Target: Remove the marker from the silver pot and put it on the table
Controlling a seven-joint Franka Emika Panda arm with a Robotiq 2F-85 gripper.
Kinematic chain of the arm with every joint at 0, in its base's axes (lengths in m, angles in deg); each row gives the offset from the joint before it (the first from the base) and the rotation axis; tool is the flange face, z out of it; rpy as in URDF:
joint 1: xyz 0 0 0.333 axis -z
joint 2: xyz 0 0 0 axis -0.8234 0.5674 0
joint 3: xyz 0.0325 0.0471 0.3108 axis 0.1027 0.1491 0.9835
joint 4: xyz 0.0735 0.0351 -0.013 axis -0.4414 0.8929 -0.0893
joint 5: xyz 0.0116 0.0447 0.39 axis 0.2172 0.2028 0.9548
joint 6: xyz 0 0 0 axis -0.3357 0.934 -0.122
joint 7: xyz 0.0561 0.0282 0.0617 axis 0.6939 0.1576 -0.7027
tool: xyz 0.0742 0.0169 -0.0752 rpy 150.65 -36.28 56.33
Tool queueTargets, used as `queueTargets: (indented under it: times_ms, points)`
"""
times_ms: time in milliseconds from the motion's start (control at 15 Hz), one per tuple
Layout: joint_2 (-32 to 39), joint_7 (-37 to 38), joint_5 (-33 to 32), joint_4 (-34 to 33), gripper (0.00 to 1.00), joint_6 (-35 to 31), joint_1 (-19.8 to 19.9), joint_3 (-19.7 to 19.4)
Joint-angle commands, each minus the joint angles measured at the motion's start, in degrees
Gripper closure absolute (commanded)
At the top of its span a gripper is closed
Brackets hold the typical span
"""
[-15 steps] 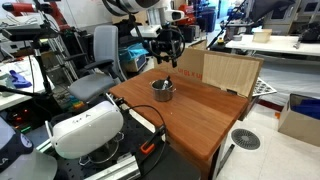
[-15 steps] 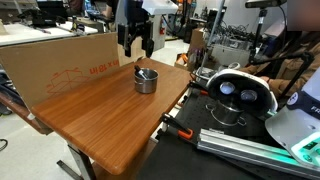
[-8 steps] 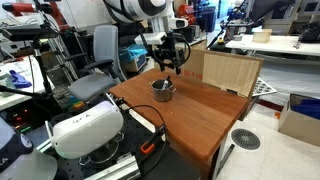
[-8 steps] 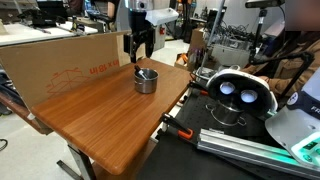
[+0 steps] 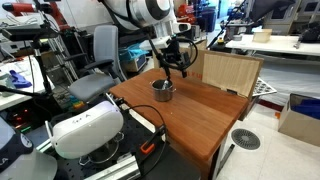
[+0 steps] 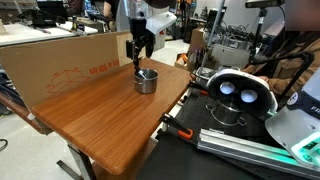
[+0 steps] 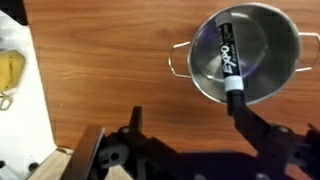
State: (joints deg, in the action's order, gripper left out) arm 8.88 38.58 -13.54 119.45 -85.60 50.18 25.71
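Note:
The silver pot [image 7: 245, 52] stands on the reddish-brown table [image 7: 100, 60], at the upper right of the wrist view. The marker [image 7: 228, 58] lies inside it, its dark end toward my right finger. My gripper [image 7: 190, 118] is open and empty, its right fingertip close to the marker's end and its left finger over bare wood. In both exterior views the gripper [image 5: 173, 63] [image 6: 142, 55] hangs just above the pot [image 5: 163, 90] [image 6: 146, 80], near the table's far edge [image 5: 200, 115] [image 6: 100, 115].
A cardboard box [image 6: 60, 65] stands along the table's edge beside the pot. A wooden panel [image 5: 230, 72] stands behind the table. A white device [image 5: 85, 130] [image 6: 235, 92] and cables sit beside the table. A white and yellow object [image 7: 15, 80] lies left of the table.
My gripper has come down and shifted sideways toward the pot, with the wrist turned. The pot and marker have not moved.

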Motion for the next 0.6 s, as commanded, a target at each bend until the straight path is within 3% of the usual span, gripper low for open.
queueTargets:
  times_ms: [0, 533]
  points:
    - [1.69, 1.81, -2.63, -1.14, 0.0, -1.79, -1.5, -1.07]
    - [0.99, -0.55, -0.05, -0.12, 0.0, -3.19, -1.77, 1.1]
